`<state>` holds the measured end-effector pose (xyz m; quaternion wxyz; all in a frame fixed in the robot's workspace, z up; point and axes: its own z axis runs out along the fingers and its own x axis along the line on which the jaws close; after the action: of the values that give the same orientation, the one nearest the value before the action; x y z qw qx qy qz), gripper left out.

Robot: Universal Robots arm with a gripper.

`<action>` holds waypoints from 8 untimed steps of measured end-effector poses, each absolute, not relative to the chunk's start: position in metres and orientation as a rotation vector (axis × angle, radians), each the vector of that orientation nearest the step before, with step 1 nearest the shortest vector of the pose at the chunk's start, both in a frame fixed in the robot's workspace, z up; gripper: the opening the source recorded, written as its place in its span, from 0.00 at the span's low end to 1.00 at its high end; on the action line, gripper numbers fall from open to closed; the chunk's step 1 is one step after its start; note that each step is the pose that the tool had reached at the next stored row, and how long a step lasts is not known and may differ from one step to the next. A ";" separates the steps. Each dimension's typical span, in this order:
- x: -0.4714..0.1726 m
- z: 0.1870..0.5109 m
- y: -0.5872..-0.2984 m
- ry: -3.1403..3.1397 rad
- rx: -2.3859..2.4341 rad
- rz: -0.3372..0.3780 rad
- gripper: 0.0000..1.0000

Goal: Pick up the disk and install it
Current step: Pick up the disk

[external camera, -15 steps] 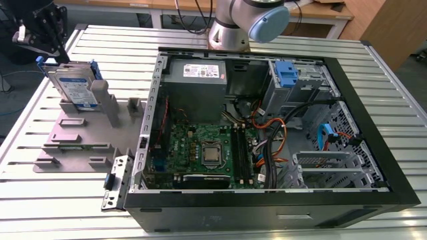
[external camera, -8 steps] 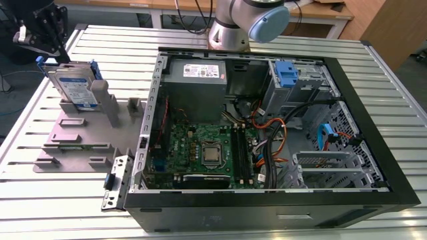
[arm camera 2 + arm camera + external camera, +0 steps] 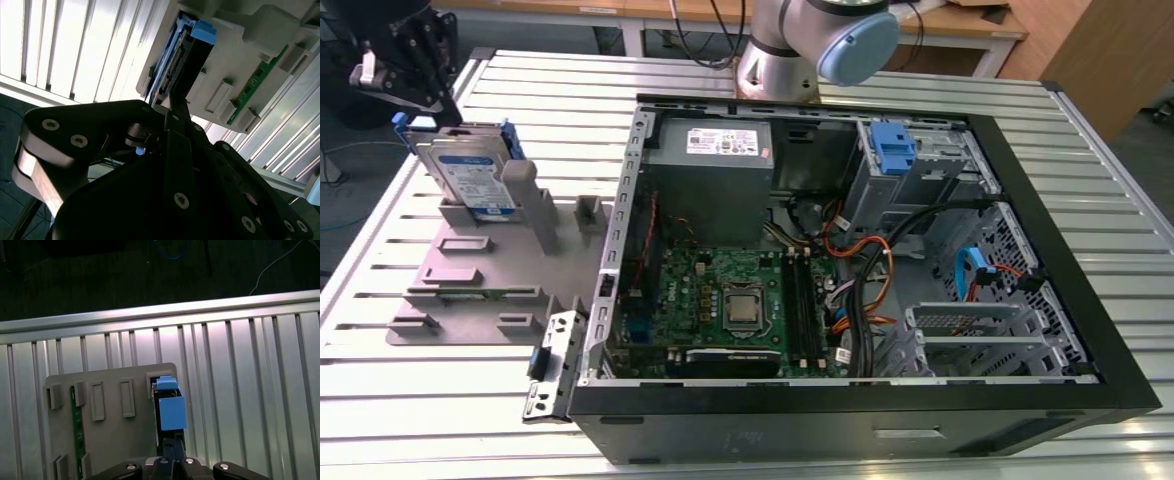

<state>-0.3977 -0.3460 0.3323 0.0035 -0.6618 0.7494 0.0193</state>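
My pincer [image 3: 440, 105] hangs just over the disk [image 3: 464, 172], which stands upright in a slot of the grey holder [image 3: 480, 265] on the slatted table [image 3: 400, 400], beside the open computer case [image 3: 854, 425]; it is shut. Bare slats surround the holder except on the side by the case. The first wrist view shows the disk's blue end tab [image 3: 172, 410] and a green circuit strip [image 3: 76, 425].

The silver disk [image 3: 464, 172], blue-railed and white-and-blue labelled, stands on edge, slightly tilted, slotted in the grey holder [image 3: 478, 290].
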 end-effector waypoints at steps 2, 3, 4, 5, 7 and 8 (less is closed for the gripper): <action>-0.397 0.332 -0.346 2.345 -2.076 0.064 0.11; -0.397 0.332 -0.346 2.342 -2.078 0.066 0.11; -0.397 0.332 -0.346 2.338 -2.081 0.067 0.11; -0.397 0.332 -0.346 2.333 -2.085 0.070 0.11; -0.397 0.332 -0.346 2.328 -2.088 0.074 0.11; -0.397 0.332 -0.347 2.326 -2.087 0.075 0.11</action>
<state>-0.3973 -0.3466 0.3320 0.0076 -0.6676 0.7441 0.0240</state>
